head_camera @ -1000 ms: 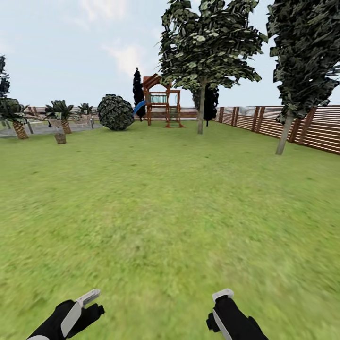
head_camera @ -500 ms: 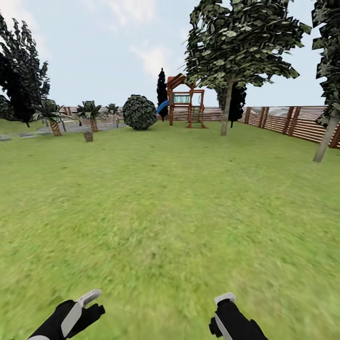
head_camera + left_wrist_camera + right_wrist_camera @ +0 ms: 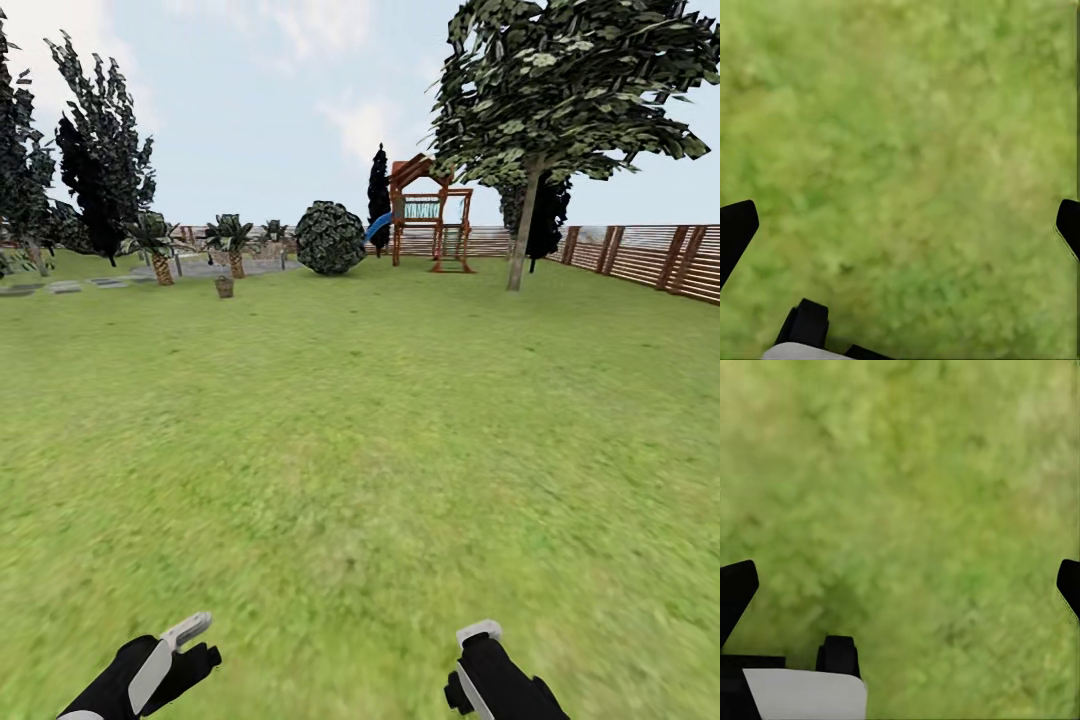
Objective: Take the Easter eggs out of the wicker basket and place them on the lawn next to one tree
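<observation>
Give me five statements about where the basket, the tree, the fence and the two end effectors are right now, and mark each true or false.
1. The wicker basket stands far off on the lawn, near the small palms. True.
2. The left end effector holds an egg. False: its fingers are spread wide with only grass between them.
3. The play tower is beside the tree with the broad canopy. True.
4. The wooden fence runs along the left side of the head view. False: it runs along the right side.
5. The right end effector is shut. False: its fingertips are wide apart over grass.
</observation>
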